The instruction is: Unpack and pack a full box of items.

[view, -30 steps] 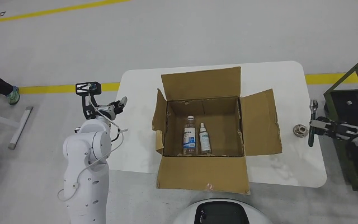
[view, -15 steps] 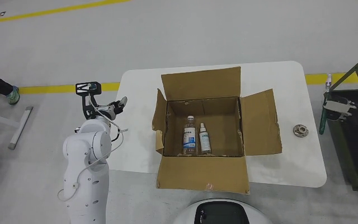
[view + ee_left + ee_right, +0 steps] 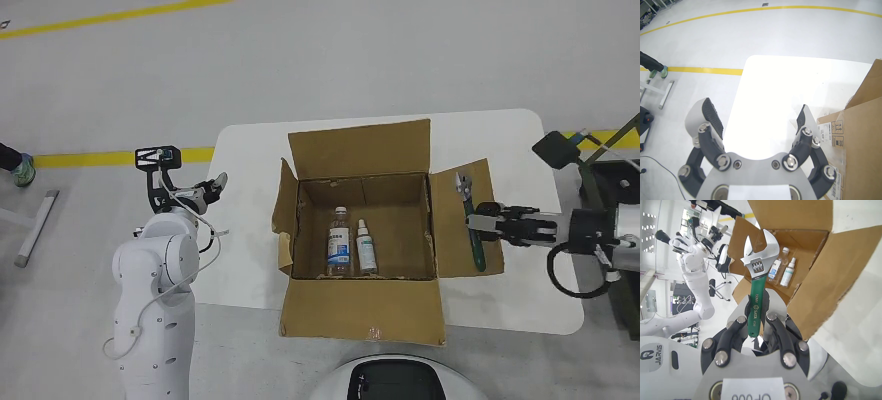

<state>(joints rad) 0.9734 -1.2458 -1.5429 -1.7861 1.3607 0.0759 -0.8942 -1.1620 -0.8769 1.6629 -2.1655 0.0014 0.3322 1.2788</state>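
Top view: bright, even overhead light, shadows soft. Table (image 3: 250, 200) clean white, no hard glare. Box (image 3: 360, 150) interior dimmer, darkest along inner wall at box's 12 o'clock. Left wrist view: table blown out to flat white; yellow floor line (image 3: 772, 7) bowed by wide lens. Right wrist view: wrench (image 3: 756, 283) head glints; bright panels (image 3: 648, 238) in room behind clipped.
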